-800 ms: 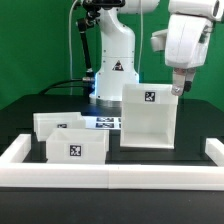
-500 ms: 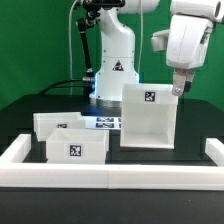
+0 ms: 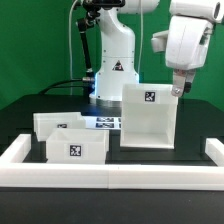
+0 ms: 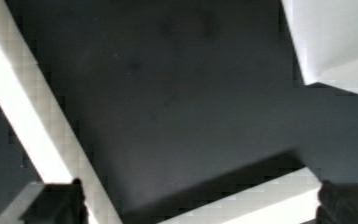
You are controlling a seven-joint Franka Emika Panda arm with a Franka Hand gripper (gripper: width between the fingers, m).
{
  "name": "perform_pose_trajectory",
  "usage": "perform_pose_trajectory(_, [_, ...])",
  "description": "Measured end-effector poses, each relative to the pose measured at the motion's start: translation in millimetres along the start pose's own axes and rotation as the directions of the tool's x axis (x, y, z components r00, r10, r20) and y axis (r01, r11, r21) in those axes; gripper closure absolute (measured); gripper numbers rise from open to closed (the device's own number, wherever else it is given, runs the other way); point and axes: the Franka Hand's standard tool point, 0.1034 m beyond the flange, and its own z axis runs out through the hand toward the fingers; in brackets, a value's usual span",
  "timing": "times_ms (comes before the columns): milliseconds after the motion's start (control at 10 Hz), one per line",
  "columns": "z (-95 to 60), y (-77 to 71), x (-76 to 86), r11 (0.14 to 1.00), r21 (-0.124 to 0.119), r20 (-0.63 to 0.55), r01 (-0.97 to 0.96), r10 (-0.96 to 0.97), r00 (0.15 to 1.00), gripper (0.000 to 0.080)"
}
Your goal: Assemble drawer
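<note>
The tall white case point(image 3: 150, 115) stands on the black table toward the exterior view's right, with a tag on its upper front. Two low white trays sit to its left: the front tray point(image 3: 76, 149) shows a tag, and the back tray point(image 3: 58, 122) stands just behind it. My gripper point(image 3: 178, 89) hangs by the case's top right corner; I cannot tell whether it touches. In the wrist view my gripper point(image 4: 197, 205) is open, its dark fingertips point(image 4: 51, 203) far apart, with nothing held. White edges point(image 4: 34, 110) cross the dark table below it.
A long white rail point(image 3: 110, 177) with short side pieces lies across the table. The marker board point(image 3: 104, 123) lies flat between the trays and the case. The arm's white base point(image 3: 115, 60) stands at the back.
</note>
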Motion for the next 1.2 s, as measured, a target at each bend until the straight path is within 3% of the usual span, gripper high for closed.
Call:
perform_pose_trajectory(200, [-3.6,-4.5,-4.2,0.976,0.025,0.015,-0.218,0.218,0.976,0.0150])
perform_pose_trajectory(600, [-3.5,-5.3,-2.9,0.911,0.027,0.017,-0.411,0.411,0.912,0.0150])
perform_pose_trajectory(800, [-3.6,-6.6,-2.0,0.827,0.037,0.019,-0.560,0.560,0.828,0.0150])
perform_pose_trajectory(900, [-4.3,-11.2,-4.8,0.722,0.061,0.024,-0.689,0.689,0.724,0.0150])
perform_pose_trajectory(1000, [-5.6,-19.5,-9.0,0.638,0.074,0.034,-0.767,0.767,0.641,0.0150])
perform_pose_trajectory(1200, [-9.3,-37.0,-17.8,0.550,0.085,0.055,-0.831,0.830,0.555,0.0150])
